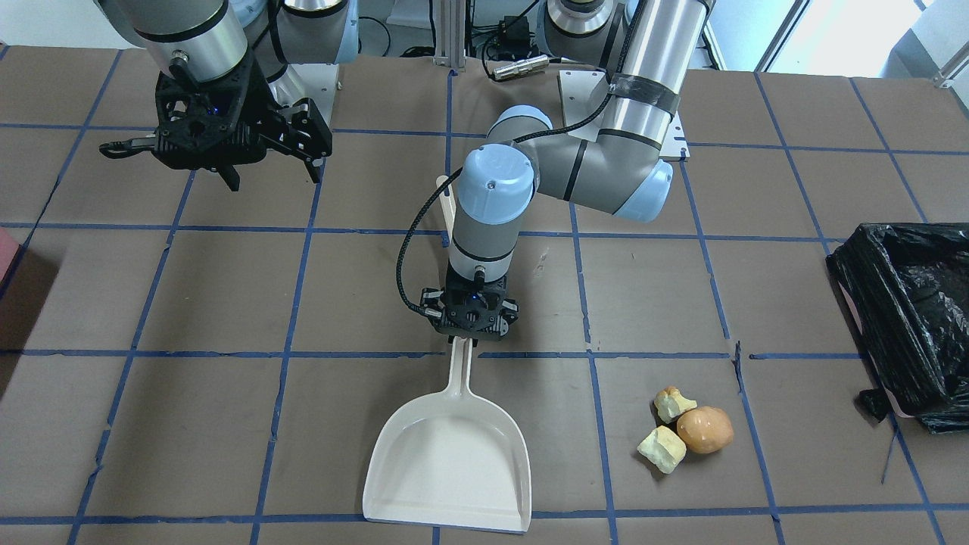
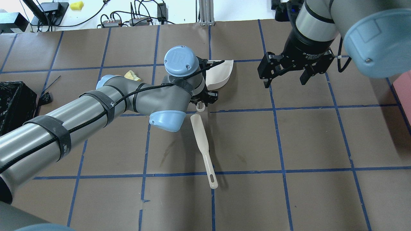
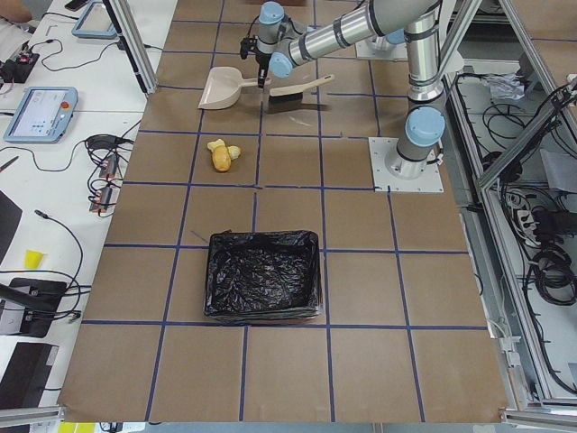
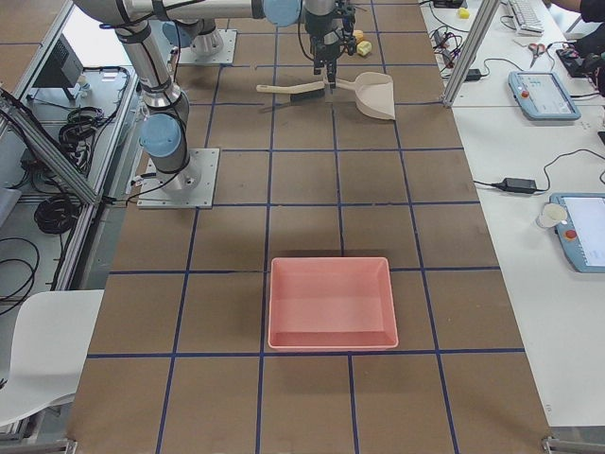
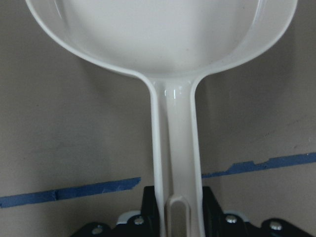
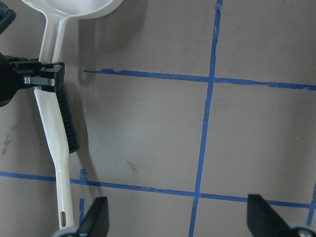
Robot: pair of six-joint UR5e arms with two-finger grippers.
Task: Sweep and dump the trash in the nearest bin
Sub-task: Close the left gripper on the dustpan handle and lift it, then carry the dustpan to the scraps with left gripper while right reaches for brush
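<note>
The white dustpan point(image 1: 450, 454) lies flat on the table. My left gripper point(image 1: 471, 333) is shut on its handle point(image 5: 175, 148). The trash lies right of the pan in the front view: a tan-orange lump point(image 1: 704, 429) and two pale yellow chunks point(image 1: 673, 403) point(image 1: 662, 448), close together. The bin with the black bag point(image 1: 908, 318) stands beyond the trash and also shows in the left view point(image 3: 261, 275). My right gripper point(image 1: 269, 163) is open and empty, hovering above the table; its fingers point(image 6: 96, 217) show wide apart.
A white brush point(image 2: 204, 147) with dark bristles lies on the table just behind the dustpan handle; it also shows in the right wrist view point(image 6: 57, 143). An unlined pink tray point(image 4: 331, 303) stands on the robot's right side of the table.
</note>
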